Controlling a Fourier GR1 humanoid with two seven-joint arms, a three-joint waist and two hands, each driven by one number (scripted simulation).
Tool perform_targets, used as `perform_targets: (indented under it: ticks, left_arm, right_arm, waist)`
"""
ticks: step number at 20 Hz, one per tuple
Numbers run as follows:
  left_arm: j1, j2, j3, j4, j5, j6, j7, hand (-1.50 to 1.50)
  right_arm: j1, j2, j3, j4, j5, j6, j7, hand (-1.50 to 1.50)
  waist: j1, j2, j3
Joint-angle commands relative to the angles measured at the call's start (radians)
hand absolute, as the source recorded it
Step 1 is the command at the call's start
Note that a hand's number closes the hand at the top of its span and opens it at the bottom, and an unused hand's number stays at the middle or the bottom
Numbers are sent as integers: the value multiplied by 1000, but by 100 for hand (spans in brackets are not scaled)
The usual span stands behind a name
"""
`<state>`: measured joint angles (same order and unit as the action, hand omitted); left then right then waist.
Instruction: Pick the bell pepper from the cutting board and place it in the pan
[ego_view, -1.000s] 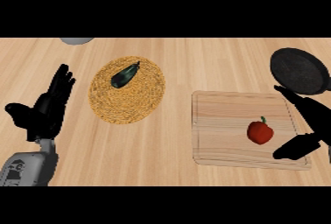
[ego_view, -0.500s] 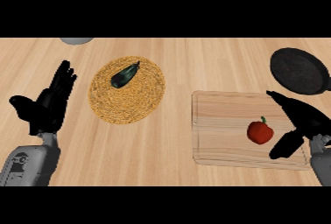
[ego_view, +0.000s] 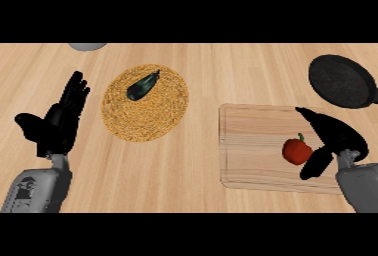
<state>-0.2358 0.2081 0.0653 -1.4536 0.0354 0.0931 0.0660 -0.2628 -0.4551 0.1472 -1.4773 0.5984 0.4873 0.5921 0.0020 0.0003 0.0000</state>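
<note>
Since a moment ago my right hand (ego_view: 334, 136) has come in over the cutting board (ego_view: 255, 150), closing on the bell pepper (ego_view: 296, 151) from its 3 o'clock side. It is open, fingers stretched toward 11 o'clock above the pepper and thumb hanging down just beside it at about 4 o'clock, and it holds nothing yet. The red pepper sits on the right part of the board, stem up, seemingly in the gap between thumb and fingers; whether either touches it I cannot tell. I judge this the reach-to-grasp step. Next I need to settle lower and curl round the pepper, then lift and carry it toward 1 o'clock, where the black pan (ego_view: 342, 81) lies just beyond the board's far right corner. My left hand (ego_view: 56, 125) rests open, fingers up, well off at 9 o'clock, beside a woven mat (ego_view: 159, 117) with a dark eggplant (ego_view: 142, 85) on it.
</note>
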Motion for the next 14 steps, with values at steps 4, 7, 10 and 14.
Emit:
perform_targets:
  ticks: [4,7,10,14]
  left_arm:
    - [61,11,23,-55,0,-33,-2,0]
    - [-33,21,38,-37,2,-27,75,0]
    - [0,-15,14,-65,-25,-15,58,0]
    - [-26,-36,10,18,-41,-18,6,0]
  right_arm:
    - [17,19,-14,92,84,6,-79,-150]
    - [11,24,-19,132,104,17,-110,-150]
    - [8,91,-21,127,128,15,-82,-150]
    - [-31,94,-27,191,141,39,-142,150]
  waist:
    - [2,-1,0]
    - [0,-1,0]
    - [0,-1,0]
    - [-2,0,0]
